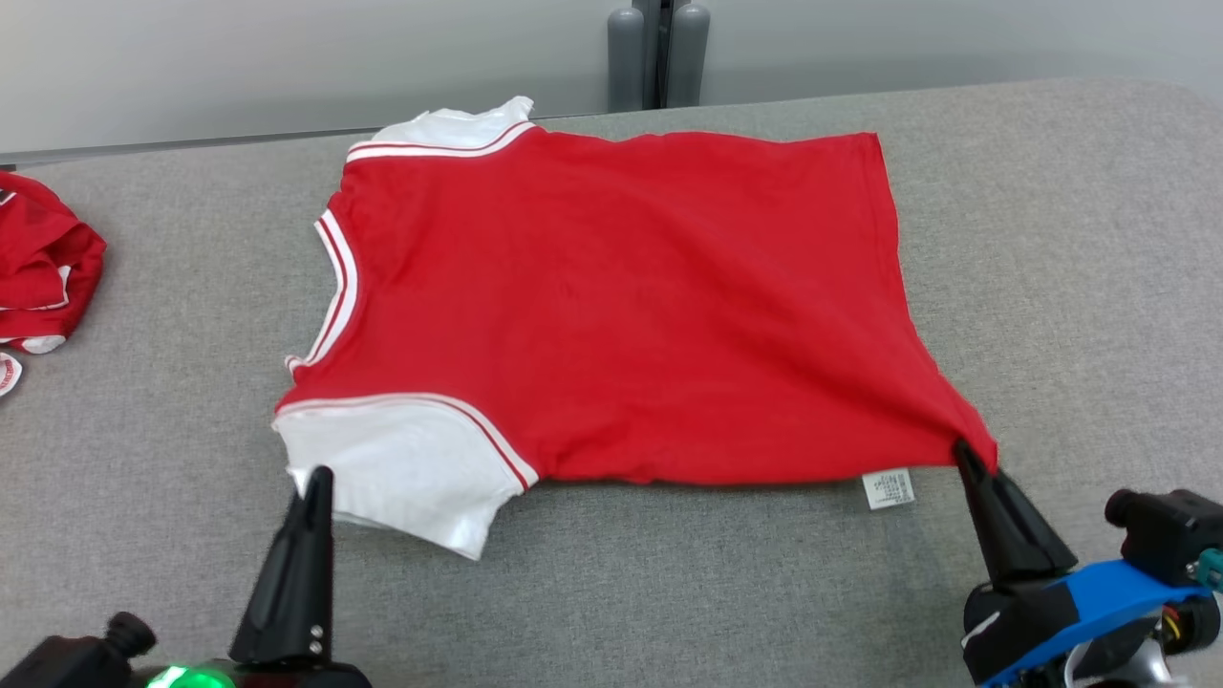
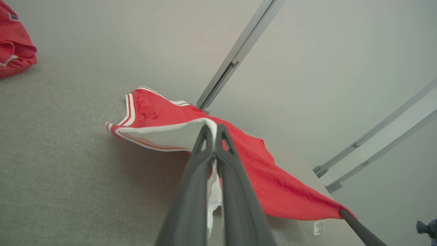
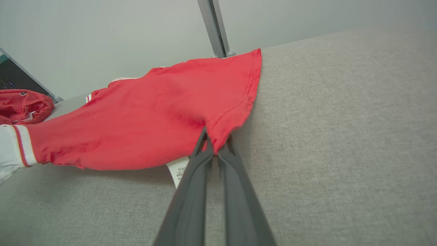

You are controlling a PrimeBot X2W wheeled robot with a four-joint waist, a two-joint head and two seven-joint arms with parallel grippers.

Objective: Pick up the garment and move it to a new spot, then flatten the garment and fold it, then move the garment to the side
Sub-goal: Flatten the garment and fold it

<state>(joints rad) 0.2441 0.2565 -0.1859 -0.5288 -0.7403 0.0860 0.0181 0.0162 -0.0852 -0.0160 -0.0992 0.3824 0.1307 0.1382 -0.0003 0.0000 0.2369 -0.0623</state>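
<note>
The garment (image 1: pixel 611 306) is a red T-shirt with white sleeves and white-striped trim, spread nearly flat on the grey table with its neck toward the left. My left gripper (image 1: pixel 315 478) is shut on the near white sleeve's edge. In the left wrist view the white sleeve (image 2: pixel 170 136) is pinched between the closed fingers and lifted a little. My right gripper (image 1: pixel 963 449) is shut on the near right hem corner of the garment (image 3: pixel 136 116), which is drawn into a point. A white care label (image 1: pixel 889 488) hangs beside that corner.
A second crumpled red garment (image 1: pixel 38 268) lies at the table's far left edge. Grey posts (image 1: pixel 657 53) stand behind the table's far edge. Bare grey cloth surface (image 1: pixel 1070 287) stretches to the right of the shirt and along the front.
</note>
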